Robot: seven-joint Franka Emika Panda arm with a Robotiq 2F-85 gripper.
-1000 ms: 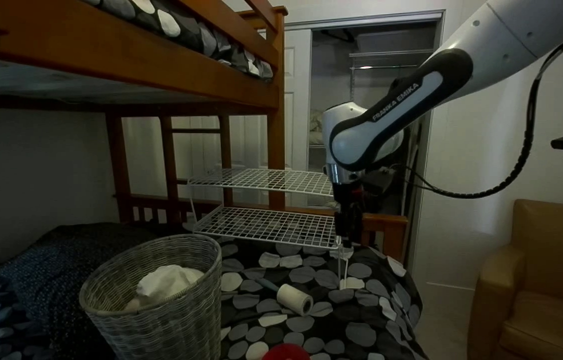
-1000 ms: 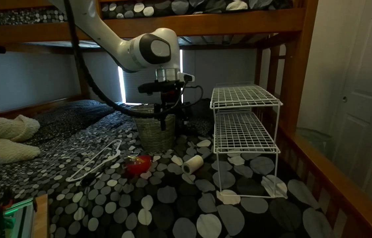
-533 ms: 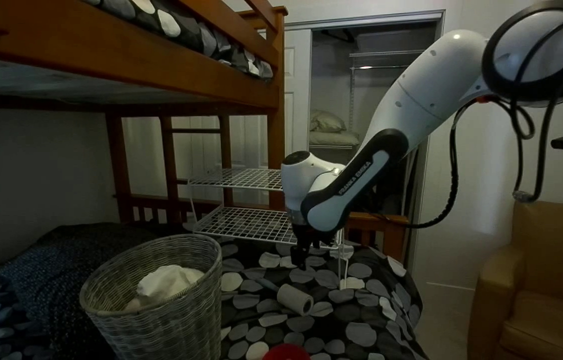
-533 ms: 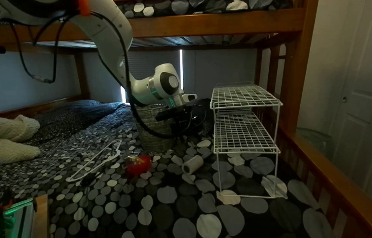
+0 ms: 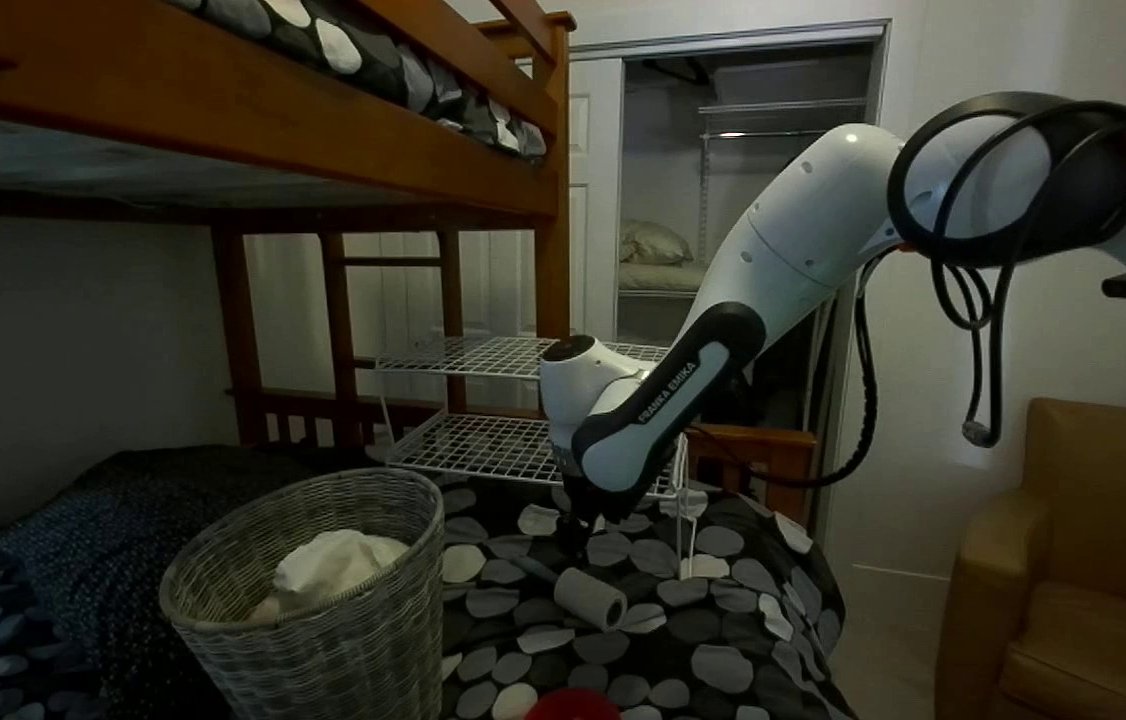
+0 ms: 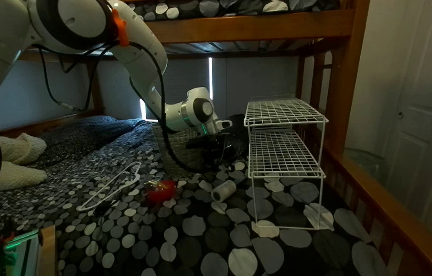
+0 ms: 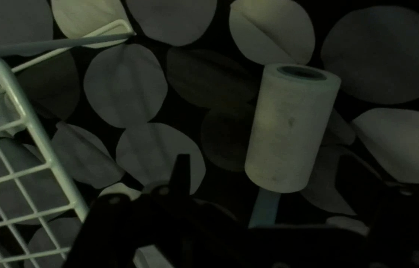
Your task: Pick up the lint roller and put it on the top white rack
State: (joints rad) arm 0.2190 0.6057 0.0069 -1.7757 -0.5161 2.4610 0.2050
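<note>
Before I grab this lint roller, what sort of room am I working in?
Most likely a bedroom in a home: there's a wooden bunk bed, spotted bedding on both of its levels, and an open closet in the background.

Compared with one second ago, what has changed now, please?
In an exterior view, the gripper has come down and toward the picture's left, closer to the lint roller. Nothing is grasped; the jaws stand open. The lint roller, white rack and basket have not moved.

Arm (image 5: 803, 225) lower, tool (image 7: 263, 158) down closer to the lint roller (image 7: 291, 130), elbow (image 6: 85, 17) further into view
</note>
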